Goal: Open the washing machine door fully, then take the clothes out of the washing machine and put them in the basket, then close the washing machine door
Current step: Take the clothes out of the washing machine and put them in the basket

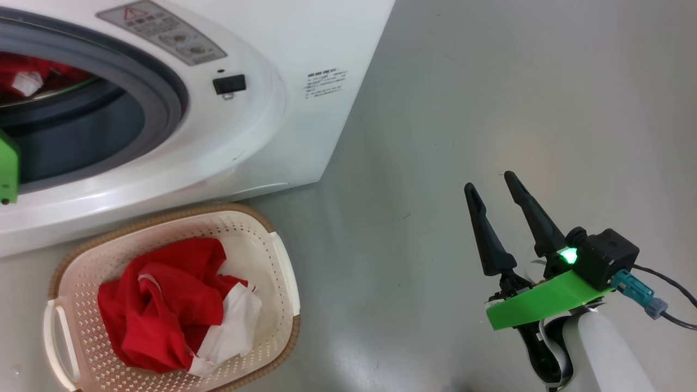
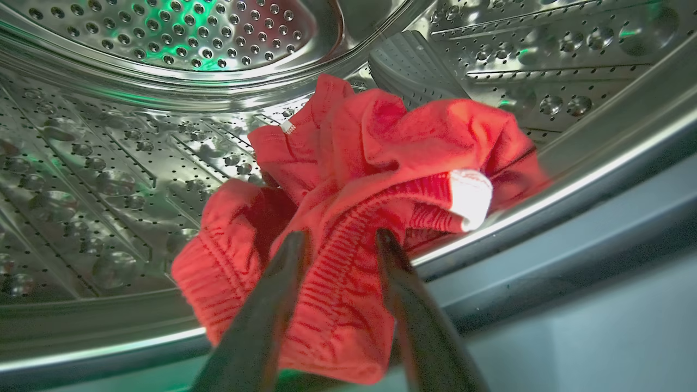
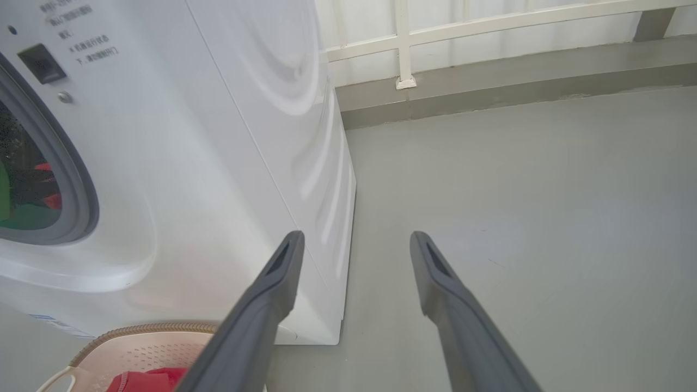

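In the head view, the washing machine (image 1: pixel 261 125) takes up my upper left with its mouth open. A red garment (image 1: pixel 38 76) with a white patch lies inside it. A green bracket (image 1: pixel 7 171) of my left arm sits at that mouth, on the view's left edge. The basket (image 1: pixel 280 272) stands on the floor (image 1: pixel 435 109) just below the machine's front, with a red and white garment (image 1: pixel 163 305) heaped in it. My right gripper (image 1: pixel 489 182) hangs well off to the right over bare floor, fingers spread and holding nothing.

In the left wrist view, my left gripper (image 2: pixel 338 239) is inside the steel drum (image 2: pixel 109 163). The red garment is bunched straight ahead, low against the drum's front lip. Its ribbed band (image 2: pixel 337 283) runs across between my two fingers, one on each side. They are not pinching the cloth yet. I judge this arm to be the nearer one by far. The lift should come back towards me, over the lip, then down to the basket.

In the right wrist view, my right gripper is released and points past the machine's corner at the floor. The basket's rim shows at the lower left.
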You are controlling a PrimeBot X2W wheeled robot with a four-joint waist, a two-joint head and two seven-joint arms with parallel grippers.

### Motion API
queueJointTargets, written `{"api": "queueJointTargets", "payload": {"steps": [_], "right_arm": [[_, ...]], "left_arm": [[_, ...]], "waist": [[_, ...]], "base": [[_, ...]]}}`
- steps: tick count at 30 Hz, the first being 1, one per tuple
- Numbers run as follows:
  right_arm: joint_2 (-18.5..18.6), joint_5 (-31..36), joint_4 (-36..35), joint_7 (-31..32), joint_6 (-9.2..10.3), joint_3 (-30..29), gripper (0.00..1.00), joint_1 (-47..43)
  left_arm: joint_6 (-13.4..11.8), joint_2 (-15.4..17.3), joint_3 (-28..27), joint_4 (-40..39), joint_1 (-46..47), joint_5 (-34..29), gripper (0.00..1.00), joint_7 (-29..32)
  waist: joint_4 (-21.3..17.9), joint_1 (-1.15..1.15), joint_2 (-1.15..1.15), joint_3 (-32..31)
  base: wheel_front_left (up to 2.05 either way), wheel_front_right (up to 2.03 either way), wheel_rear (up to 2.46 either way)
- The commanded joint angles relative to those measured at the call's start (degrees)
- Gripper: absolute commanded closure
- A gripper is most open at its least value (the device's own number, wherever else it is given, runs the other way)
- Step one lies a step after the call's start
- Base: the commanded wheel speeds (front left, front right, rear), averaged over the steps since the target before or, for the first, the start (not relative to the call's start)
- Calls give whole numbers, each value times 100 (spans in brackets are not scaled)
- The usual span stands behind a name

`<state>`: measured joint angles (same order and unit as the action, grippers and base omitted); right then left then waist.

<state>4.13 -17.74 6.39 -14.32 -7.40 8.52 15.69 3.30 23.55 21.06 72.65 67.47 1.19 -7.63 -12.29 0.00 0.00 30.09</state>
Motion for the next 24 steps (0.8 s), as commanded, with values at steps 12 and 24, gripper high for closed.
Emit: {"api": "queueJointTargets", "payload": {"steps": [12, 24], "right_arm": [[90, 14, -60, -68, -9, 149, 0, -63], [400, -21, -2, -68, -9, 121, 0, -356]], "left_arm": [[105, 39, -247, 49, -167, 477, 100, -413], [8, -334, -770, -1301, -1336, 1083, 100, -734]], "waist": [[142, 0, 0, -369], [568, 0, 0, -1057]], "base": [[0, 0, 0], [0, 0, 0]]}}
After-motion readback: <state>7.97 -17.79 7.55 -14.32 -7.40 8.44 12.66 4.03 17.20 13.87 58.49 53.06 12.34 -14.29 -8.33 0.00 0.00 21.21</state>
